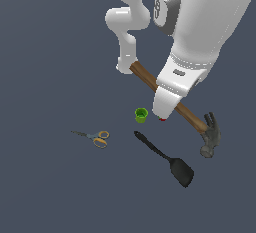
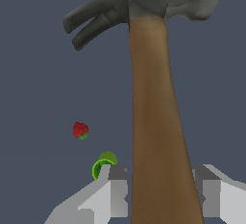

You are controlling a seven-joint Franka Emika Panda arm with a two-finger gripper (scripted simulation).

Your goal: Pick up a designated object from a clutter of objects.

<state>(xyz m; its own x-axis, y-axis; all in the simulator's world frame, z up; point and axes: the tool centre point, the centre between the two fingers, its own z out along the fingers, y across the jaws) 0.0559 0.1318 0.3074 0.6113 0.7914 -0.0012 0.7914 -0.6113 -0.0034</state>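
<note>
The hammer has a long brown wooden handle and a dark grey claw head. In the exterior view it is slanted, head toward the exterior view's right. My gripper comes down over the middle of the handle and hides that part. In the wrist view the handle runs between both fingers, which press its sides, so the gripper is shut on it. The rest of the clutter sits nearby: a green cup, a red strawberry, a black spatula and orange-handled scissors.
The dark grey floor carries everything but the hammer, which my gripper holds up off it. The arm's white links rise behind the hammer's handle end. The green cup lies just beside my left finger in the wrist view.
</note>
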